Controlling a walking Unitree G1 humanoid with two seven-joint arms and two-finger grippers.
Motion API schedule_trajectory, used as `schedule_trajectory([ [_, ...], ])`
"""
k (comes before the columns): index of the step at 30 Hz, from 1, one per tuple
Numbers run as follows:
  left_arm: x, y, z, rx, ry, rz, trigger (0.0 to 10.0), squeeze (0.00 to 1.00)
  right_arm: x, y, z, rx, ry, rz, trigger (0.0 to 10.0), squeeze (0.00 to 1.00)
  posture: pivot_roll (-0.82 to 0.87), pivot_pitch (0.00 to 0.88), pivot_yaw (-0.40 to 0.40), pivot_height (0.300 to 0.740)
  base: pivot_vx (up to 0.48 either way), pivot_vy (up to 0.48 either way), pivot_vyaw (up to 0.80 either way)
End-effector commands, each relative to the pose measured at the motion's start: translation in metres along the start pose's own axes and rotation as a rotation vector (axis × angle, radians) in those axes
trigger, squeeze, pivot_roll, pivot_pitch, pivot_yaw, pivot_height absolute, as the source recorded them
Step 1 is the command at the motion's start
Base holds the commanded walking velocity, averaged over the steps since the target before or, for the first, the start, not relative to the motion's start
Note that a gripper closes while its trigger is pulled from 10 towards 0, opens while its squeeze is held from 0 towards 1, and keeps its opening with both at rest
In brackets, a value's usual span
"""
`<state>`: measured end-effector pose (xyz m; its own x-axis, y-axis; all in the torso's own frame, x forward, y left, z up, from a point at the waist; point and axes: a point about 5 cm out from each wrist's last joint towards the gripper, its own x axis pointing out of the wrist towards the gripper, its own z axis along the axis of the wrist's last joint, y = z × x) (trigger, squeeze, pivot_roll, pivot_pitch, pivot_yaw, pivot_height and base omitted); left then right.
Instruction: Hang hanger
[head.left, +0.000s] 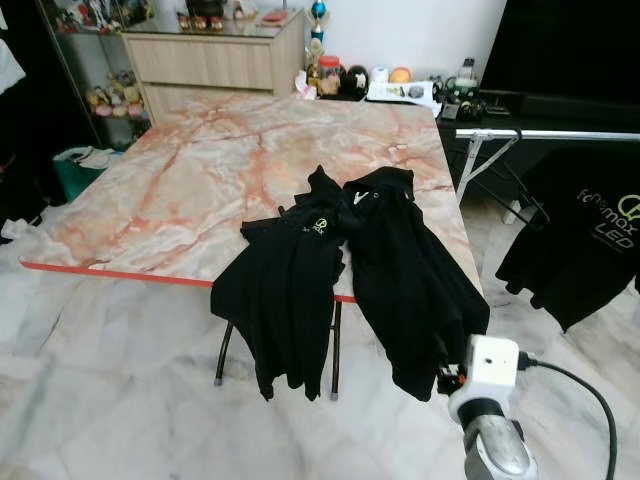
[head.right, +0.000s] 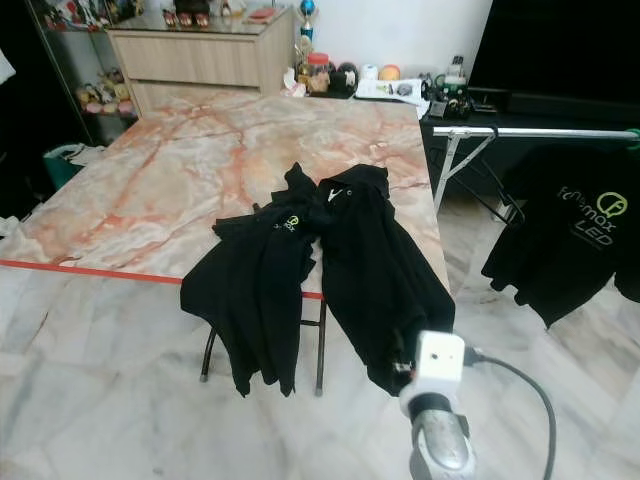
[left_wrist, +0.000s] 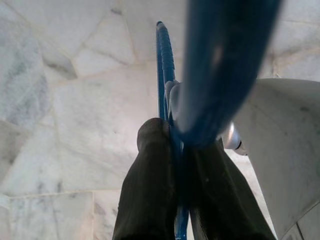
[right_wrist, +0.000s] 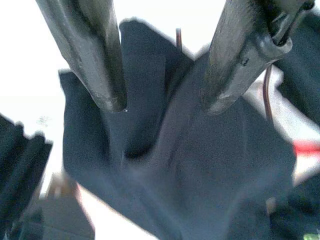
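My left gripper (left_wrist: 172, 145) is shut on a blue hanger (left_wrist: 165, 70) and hangs over the marble floor. Two black shirts lie on the marble table (head.left: 200, 170), both drooping over its near edge: the left shirt (head.left: 285, 290) and the right shirt (head.left: 405, 280). My right gripper (right_wrist: 162, 107) is open, its fingers (right_wrist: 100, 60) spread just in front of the right shirt's hanging hem (right_wrist: 170, 165). The right wrist (head.left: 490, 400) sits well above table height. A metal clothes rail (head.left: 560, 134) stands to the right with a black printed shirt (head.left: 590, 230) hanging on it.
A wooden cabinet (head.left: 210, 55) and a shelf with small items (head.left: 400, 85) stand behind the table. A dark TV (head.left: 570, 50) is at the back right. The table's red edge (head.left: 110, 272) and folding legs (head.left: 335, 350) are close ahead. Marble floor (head.left: 100, 400) surrounds the table.
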<state>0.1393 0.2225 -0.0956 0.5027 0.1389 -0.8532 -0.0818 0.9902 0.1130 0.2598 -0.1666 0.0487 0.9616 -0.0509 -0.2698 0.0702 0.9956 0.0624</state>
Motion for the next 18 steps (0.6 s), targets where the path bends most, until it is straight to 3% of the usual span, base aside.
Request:
schedule_trajectory([
  [1,0.0,-0.002,-0.004,0.005,0.023,-0.005,10.0,0.0,0.002,0.0,-0.01,0.013,0.037,-0.001,10.0,0.0,0.04,0.076,-0.017,0.74,0.0,0.0,0.0],
  [4,0.0,-0.002,-0.004,0.006,0.023,-0.005,10.0,0.0,0.003,-0.006,-0.039,0.003,0.155,-0.011,10.0,0.0,0.04,0.073,-0.017,0.74,0.0,0.0,0.0],
  [5,0.0,-0.003,-0.004,0.012,0.023,-0.008,10.0,0.0,0.003,-0.008,-0.059,0.003,0.231,-0.01,10.0,0.0,0.04,0.07,-0.016,0.74,0.0,0.0,0.0],
  [10,0.0,-0.004,-0.004,0.035,0.021,-0.015,10.0,0.0,-0.001,-0.013,-0.087,-0.005,0.347,-0.016,10.0,0.0,0.04,0.061,-0.015,0.74,0.0,0.0,0.0],
  [11,0.0,-0.003,-0.004,0.048,0.022,-0.012,10.0,0.0,-0.012,-0.02,-0.112,-0.019,0.471,-0.045,10.0,0.0,0.04,0.053,-0.012,0.74,0.0,0.0,0.0],
  [16,0.0,-0.003,-0.004,0.05,0.024,-0.01,10.0,0.0,-0.023,-0.025,-0.128,-0.012,0.552,-0.069,10.0,0.0,0.04,0.039,-0.006,0.74,0.0,-0.358,0.0],
  [18,0.0,-0.003,-0.004,0.052,0.024,-0.011,10.0,0.0,-0.035,-0.029,-0.142,-0.012,0.63,-0.105,10.0,0.0,0.04,0.032,-0.001,0.74,0.0,-0.371,0.0],
])
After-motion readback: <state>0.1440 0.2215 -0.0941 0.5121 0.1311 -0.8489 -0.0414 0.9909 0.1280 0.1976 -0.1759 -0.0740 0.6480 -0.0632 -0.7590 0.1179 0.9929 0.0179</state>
